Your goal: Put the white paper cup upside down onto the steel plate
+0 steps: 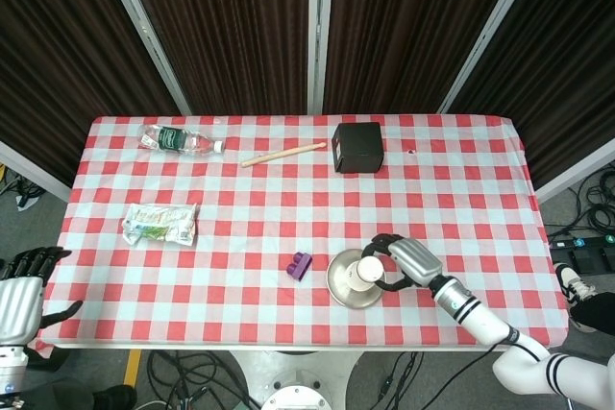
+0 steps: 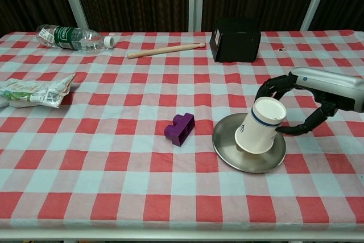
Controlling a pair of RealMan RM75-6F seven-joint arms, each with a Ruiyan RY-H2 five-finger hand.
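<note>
The right hand (image 2: 304, 103) is gripping the white paper cup (image 2: 259, 132), its dark fingers (image 2: 272, 85) curling over the cup's far side while the thumb is reaching under the near side. The cup is sitting tilted on the steel plate (image 2: 227, 151), its closed base pointing up toward about 1 o'clock and its wider mouth end angling down toward the plate; whether the rim is lying flat cannot be told. In the head view the same hand (image 1: 402, 262) is reaching in from 4 o'clock, with the cup (image 1: 364, 272) over the right half of the plate (image 1: 342, 285).

At about 9 o'clock from the plate, just beside it, a purple block (image 2: 180, 128) is lying on the red-and-white checked tabletop (image 2: 114, 157). Toward 12 o'clock, well apart, a black box (image 2: 235, 39) is standing near the far edge. At about 11 o'clock a wooden stick (image 2: 165, 50) is lying, and beyond it a clear plastic bottle (image 2: 73, 36) with a green label is resting on its side. A crinkled snack packet (image 2: 34, 91) is lying at the left edge.

The left hand (image 1: 21, 293) is hanging off the tabletop at the lower left of the head view, holding nothing, its fingers apart.
</note>
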